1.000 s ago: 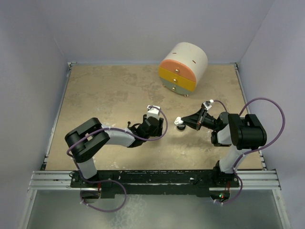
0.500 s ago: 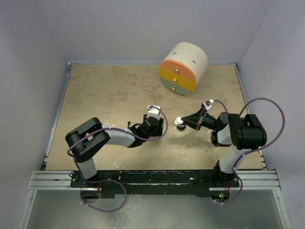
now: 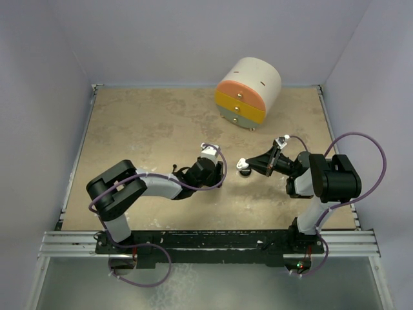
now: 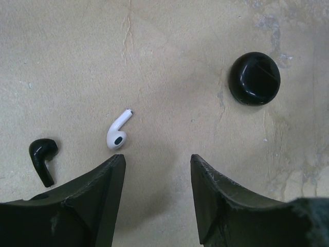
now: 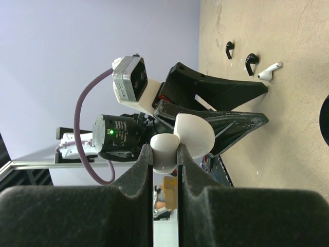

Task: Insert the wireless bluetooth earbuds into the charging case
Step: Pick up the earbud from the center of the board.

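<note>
In the left wrist view a white earbud (image 4: 117,134) and a black earbud (image 4: 42,158) lie on the table, just beyond my left fingertip. A black round case (image 4: 254,78) lies closed farther off to the right. My left gripper (image 4: 157,165) is open and empty, low over the table. My right gripper (image 5: 165,153) is shut on a white charging case (image 5: 177,139) with its lid open, held above the table. The right wrist view also shows the white earbud (image 5: 270,71), two black earbuds (image 5: 250,62) and the left gripper's fingers (image 5: 226,90). From above, both grippers (image 3: 217,172) (image 3: 243,164) are mid-table but apart, the left one left of the black case (image 3: 245,172) and the right one by it.
A large cream-and-orange round drawer unit (image 3: 248,92) stands at the back of the table. Grey walls close in the table (image 3: 142,129) on three sides. The arm bases sit on a rail (image 3: 206,240) at the near edge.
The left gripper has shifted very slightly. The right gripper and the white case it holds have stayed in place.
</note>
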Robot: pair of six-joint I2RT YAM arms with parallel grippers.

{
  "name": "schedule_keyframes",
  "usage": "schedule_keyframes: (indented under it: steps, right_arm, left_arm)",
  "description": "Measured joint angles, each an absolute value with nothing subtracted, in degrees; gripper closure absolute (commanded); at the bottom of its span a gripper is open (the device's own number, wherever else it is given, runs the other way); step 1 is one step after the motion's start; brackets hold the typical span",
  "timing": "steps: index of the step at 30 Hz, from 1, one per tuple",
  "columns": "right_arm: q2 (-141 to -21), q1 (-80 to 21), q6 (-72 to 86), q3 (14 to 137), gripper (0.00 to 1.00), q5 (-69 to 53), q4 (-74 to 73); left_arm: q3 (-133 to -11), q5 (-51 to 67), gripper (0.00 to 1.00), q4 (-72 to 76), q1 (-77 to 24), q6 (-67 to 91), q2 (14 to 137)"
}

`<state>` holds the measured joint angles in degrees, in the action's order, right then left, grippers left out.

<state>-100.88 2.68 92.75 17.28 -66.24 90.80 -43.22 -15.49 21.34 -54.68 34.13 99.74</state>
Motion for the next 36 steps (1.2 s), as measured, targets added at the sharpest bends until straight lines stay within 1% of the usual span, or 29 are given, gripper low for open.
schedule_keyframes:
  steps: [8, 21, 36]
  right_arm:
    - [-100.9, 2.7, 92.7, 17.3, 1.00, -66.9, 90.8]
    - [-100.9, 3.1, 92.8, 17.3, 1.00, -67.1, 90.8]
    - [-100.9, 3.1, 92.7, 17.3, 1.00, -67.1, 90.8]
  left_arm:
    - [-44.3, -15.2, 0.46, 19.6, -54.7, 34.9, 99.9]
    - [-48.4, -18.3, 0.46, 17.1, -54.6, 34.9, 102.7]
    - [-49.5, -20.2, 0.46, 15.4, -53.3, 34.2, 103.2]
